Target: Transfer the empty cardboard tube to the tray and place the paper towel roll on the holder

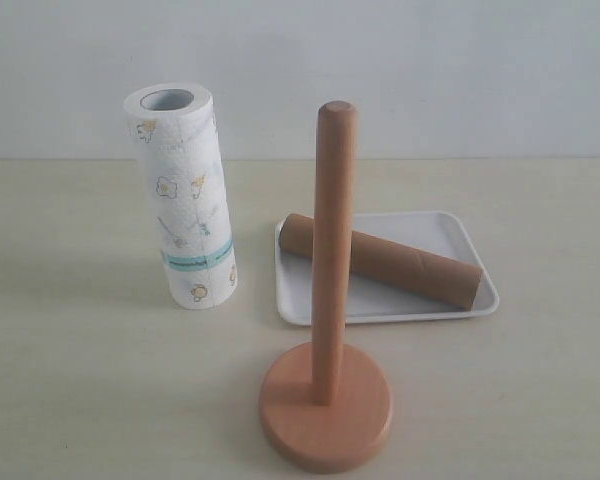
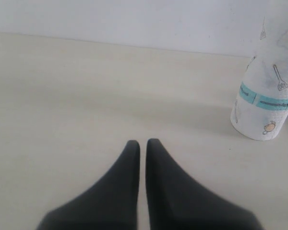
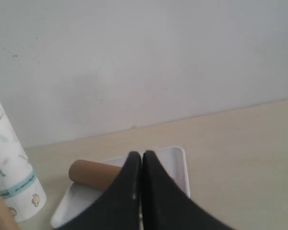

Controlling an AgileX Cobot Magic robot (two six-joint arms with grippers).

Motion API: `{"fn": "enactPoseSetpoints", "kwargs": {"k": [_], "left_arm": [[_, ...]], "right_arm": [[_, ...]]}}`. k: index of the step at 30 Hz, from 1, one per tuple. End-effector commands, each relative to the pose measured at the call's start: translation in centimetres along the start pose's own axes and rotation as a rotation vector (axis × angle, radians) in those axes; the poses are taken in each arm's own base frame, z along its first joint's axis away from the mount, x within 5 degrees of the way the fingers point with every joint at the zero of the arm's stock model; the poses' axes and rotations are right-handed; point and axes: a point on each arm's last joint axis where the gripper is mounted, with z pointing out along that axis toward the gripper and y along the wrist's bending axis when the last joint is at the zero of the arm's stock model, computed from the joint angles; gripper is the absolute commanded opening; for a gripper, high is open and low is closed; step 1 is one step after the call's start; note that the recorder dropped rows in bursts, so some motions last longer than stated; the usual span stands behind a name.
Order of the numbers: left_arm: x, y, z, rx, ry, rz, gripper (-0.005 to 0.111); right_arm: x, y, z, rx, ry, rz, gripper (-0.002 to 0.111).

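The empty cardboard tube (image 1: 385, 262) lies on its side inside the tray (image 1: 380, 312), right of centre in the exterior view. It runs diagonally from the tray's upper left toward its lower right corner, where its open end sits at the rim. We judge the first half of the task complete; the low rim should check any rolling.

The paper towel roll (image 1: 185, 200) stands upright on the tabletop (image 1: 100, 350), left of centre, with its teal band near the lower end and its hollow core open upward. It is apart from the tray and not on the holder (image 1: 330, 280).

The holder stands at lower centre, in front of the tray, and its post is bare. The post crosses our view of the tube but does not appear to touch it.

The left fingers (image 2: 129, 163) are closed together on nothing, with the roll off to one side in that wrist view. The right fingers (image 3: 129, 177) are likewise together and empty, facing the tray and tube.

We judge that placing the roll is the outstanding step. Since the roll is already upright, its core needs only to be aligned over the rounded post top.
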Motion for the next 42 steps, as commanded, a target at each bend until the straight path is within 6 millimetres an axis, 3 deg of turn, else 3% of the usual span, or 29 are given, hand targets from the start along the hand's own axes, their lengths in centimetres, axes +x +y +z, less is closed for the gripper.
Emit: {"fn": "enactPoseSetpoints", "kwargs": {"k": [1, 15, 32, 42], "left_arm": [[0.1, 0.0, 0.0, 0.002, 0.002, -0.005, 0.004], [0.1, 0.0, 0.0, 0.002, 0.002, -0.005, 0.004], [0.1, 0.0, 0.0, 0.002, 0.002, -0.005, 0.004], [0.1, 0.0, 0.0, 0.002, 0.002, -0.005, 0.004]], "right_arm": [[0.7, -0.6, -0.1, 0.064, 0.06, 0.009, 0.0], [2.3, -1.1, -0.3, 0.1, 0.245, -0.127, 0.0], [1.9, -1.2, -0.3, 0.121, 0.198, -0.039, 0.0], [2.5, -1.3, -0.4, 0.115, 0.274, -0.161, 0.0]]}}
